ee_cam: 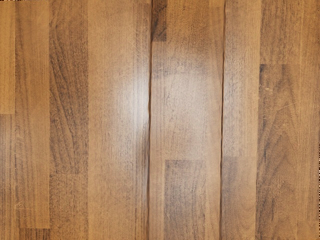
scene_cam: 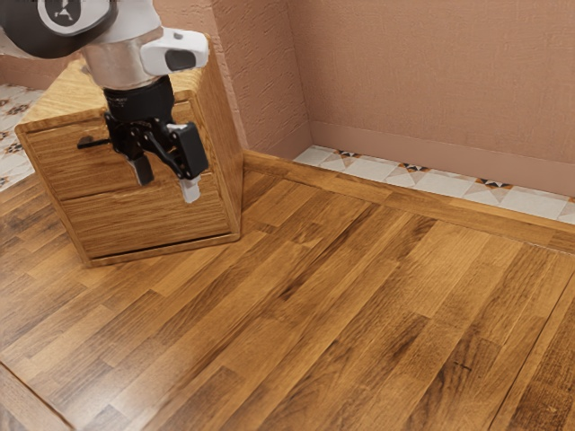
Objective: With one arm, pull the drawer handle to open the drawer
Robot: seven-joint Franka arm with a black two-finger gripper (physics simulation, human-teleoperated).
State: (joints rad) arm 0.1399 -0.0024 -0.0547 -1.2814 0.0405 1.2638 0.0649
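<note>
Exterior view: the cabinet (scene_cam: 216, 126) stands at ten o'clock, its upper drawer (scene_cam: 67, 171) looking flush. The drawer's dark handle (scene_cam: 90, 142) is a thin bar. The gripper (scene_cam: 167, 187) hangs before the drawer front, jaws apart and holding nothing, with the handle at its ten o'clock. The bar is probably rigid and slim, and the drawer should slide with some weight: pinch mid-bar. Wrist view: plank floor (ee_cam: 190, 125) lies beneath the hand

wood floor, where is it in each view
Exterior view: the wood floor spreads below the cabinet and across to the exterior view's right.
Wrist view: its planks lie beneath the gripper.
Shared landmark: the dark plank seams.
</note>
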